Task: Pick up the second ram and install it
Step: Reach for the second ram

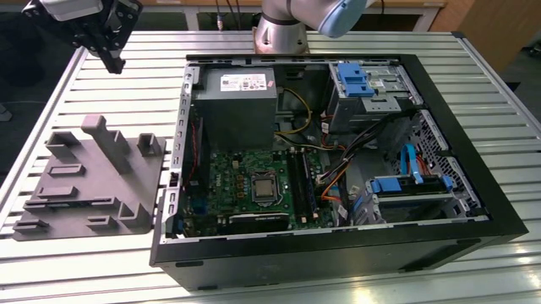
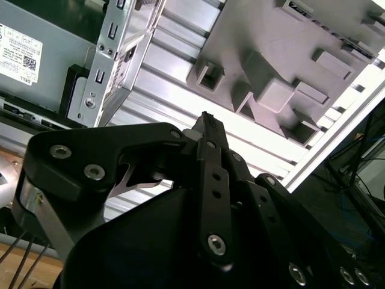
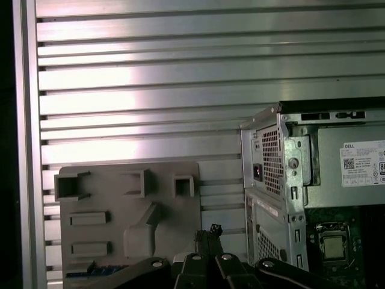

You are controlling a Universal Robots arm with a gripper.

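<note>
This looks like a robotics lab or a technical workshop. A work table [image 1: 76, 272] made of ribbed aluminium profiles fills most of the exterior view, and the base of a robot arm [image 1: 279, 31] is mounted at its far edge, in the upper middle of the frame. An open desktop computer case [image 1: 338, 253] lies on the table, beside a grey moulded fixture plate [image 1: 85, 190] at the exterior view's left. Wooden furniture [image 1: 498, 31] stands in the upper right corner

The exterior view's top edge crops the gripper [image 1: 113, 64]. Behind its links in the first wrist view, a blue strip [image 3: 90, 274] on the grey fixture [image 3: 120, 205] is half hidden.
</note>
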